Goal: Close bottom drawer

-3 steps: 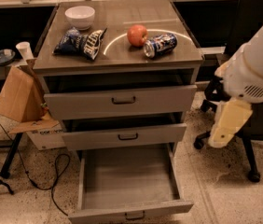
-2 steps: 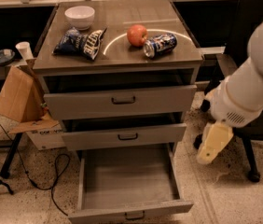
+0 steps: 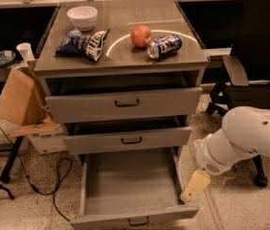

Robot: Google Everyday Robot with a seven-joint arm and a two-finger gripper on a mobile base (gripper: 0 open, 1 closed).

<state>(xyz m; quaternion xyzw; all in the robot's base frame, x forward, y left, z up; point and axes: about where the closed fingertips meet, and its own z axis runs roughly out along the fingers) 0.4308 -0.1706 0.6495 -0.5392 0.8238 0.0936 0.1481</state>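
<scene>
Lower and closer than a second before, the gripper had come down from about the height of the middle drawer to the front right corner of the bottom drawer. The white arm behind it had swung down with it. That drawer itself had not shifted: it stood pulled far out at floor level, plain grey tray showing, its small dark handle at the lower edge of view. The top drawer and the middle one each stood a little way out, as before.

On the grey cabinet top sat a white bowl at the back left, with a chip bag in front of it. A red apple sat near the middle, and a drinks can lay on its side against the apple. Left of the cabinet leaned a brown cardboard box with a paper cup behind it. A black office chair stood to the right, and a dark cable trailed over the speckled floor.

The gripper pointed down and leftward, just beside the bottom drawer's right wall near its front. Whether it touched that wall I could not tell, but it was spread open. I saw nothing in its grasp.
</scene>
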